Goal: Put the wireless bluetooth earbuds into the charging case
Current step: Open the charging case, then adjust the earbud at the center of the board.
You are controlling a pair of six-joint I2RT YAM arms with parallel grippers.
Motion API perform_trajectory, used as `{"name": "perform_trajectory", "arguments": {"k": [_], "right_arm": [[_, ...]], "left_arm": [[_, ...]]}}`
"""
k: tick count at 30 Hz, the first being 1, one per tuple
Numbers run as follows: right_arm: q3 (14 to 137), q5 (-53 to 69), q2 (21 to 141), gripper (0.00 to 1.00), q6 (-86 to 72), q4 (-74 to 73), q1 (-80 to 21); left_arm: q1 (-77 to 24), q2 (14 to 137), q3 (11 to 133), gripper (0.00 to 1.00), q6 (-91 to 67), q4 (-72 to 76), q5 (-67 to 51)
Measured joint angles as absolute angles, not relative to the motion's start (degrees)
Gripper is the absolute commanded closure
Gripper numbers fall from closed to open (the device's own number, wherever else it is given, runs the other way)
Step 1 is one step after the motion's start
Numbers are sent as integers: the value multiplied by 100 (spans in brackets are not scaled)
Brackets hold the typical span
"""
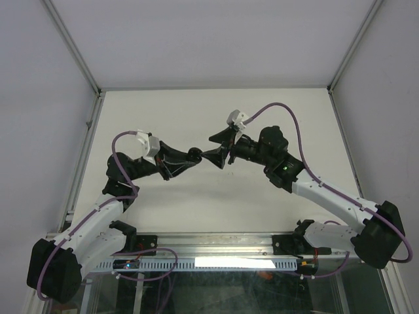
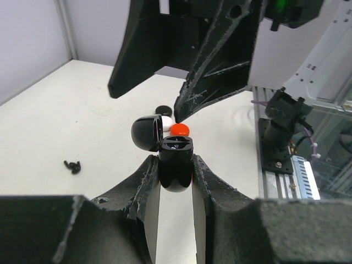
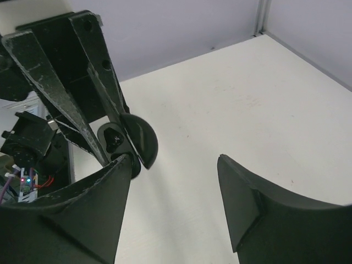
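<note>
The left gripper [image 1: 190, 156] is nearly closed, pinching the black case [image 2: 176, 168] between its fingers, clear of the table [image 2: 55, 110]. The case's lid [image 2: 147, 133] is swung open to one side. The right gripper [image 3: 175, 165] faces the case with its jaws well apart and nothing between them; one fingertip is right at the case's open mouth. Two tiny black buds [image 2: 72, 165] lie on the table, well to the side of the case. Just beyond the case sit a red piece [image 2: 180, 130], a white piece [image 2: 166, 120] and a black piece [image 2: 163, 110]; whether these are buds I cannot tell.
</note>
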State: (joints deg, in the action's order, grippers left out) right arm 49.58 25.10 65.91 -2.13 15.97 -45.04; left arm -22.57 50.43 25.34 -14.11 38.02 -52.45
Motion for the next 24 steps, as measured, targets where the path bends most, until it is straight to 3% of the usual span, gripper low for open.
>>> {"name": "perform_trajectory", "arguments": {"k": [12, 24], "right_arm": [[4984, 1090, 6748, 33, -54, 517, -3907], [5203, 104, 8687, 47, -325, 486, -3190]], "left_arm": [[-2259, 4698, 2051, 98, -1170, 3726, -3907], [-2257, 4550, 1942, 95, -631, 3634, -3273]]}}
